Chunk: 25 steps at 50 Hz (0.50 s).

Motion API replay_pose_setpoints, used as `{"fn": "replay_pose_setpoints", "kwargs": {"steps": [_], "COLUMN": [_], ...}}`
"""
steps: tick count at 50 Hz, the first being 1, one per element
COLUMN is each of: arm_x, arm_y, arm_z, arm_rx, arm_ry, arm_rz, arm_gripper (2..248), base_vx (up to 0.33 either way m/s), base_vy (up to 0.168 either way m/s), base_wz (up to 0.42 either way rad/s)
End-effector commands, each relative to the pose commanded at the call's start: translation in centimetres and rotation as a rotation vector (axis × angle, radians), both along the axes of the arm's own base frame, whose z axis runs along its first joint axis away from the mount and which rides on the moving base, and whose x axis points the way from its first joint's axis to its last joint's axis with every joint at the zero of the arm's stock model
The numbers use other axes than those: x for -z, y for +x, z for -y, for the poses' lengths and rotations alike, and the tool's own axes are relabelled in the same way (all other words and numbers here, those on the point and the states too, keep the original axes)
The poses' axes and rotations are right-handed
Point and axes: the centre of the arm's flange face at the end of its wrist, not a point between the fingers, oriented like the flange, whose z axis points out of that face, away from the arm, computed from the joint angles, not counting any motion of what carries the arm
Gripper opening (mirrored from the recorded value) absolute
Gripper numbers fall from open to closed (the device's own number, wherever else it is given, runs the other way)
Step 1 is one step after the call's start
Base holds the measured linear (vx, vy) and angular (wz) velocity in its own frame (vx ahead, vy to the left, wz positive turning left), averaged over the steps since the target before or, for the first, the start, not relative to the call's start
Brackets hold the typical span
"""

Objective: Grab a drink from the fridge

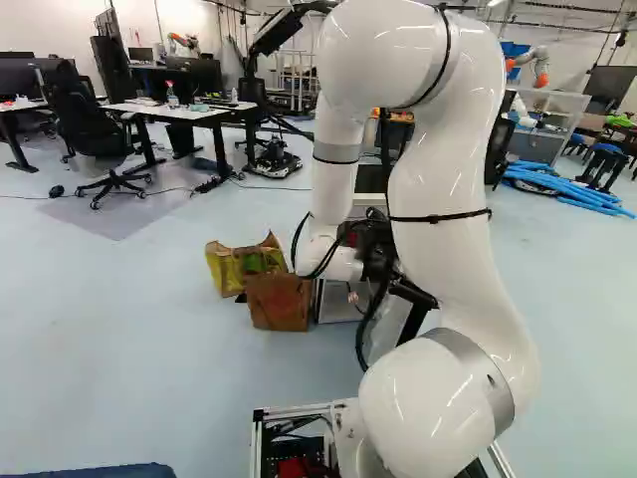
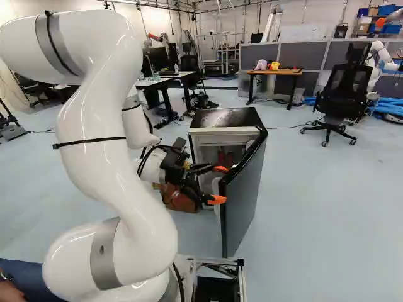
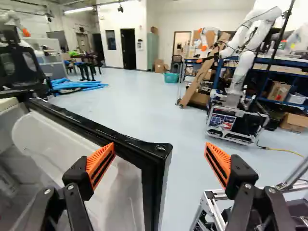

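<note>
Black gripper (image 2: 219,184) with orange-padded fingers (image 3: 101,166) spread wide, gripping nothing, near the open door (image 2: 245,195) of the fridge (image 2: 227,117). Inside sit red shapes (image 2: 221,157), too unclear to confirm as the drink.

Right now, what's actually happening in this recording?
The white arm is at a small fridge whose door stands open. Its gripper is open, the fingers apart on either side of the door's free edge in the wrist view, and it holds nothing. No drink has been taken. Something red shows inside the fridge, but I cannot tell whether it is a drink.
</note>
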Motion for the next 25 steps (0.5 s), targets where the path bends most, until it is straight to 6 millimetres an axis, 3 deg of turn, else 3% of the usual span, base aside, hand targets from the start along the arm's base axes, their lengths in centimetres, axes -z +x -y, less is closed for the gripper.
{"fn": "replay_pose_setpoints", "kwargs": {"steps": [25], "arm_x": [-1.0], "arm_y": [3.3], "arm_z": [6.0], "arm_rx": [0.274], "arm_ry": [0.023], "arm_rz": [0.096], "arm_gripper": [247], "base_vx": [0.0], "base_vy": [0.0], "base_wz": [0.0]}}
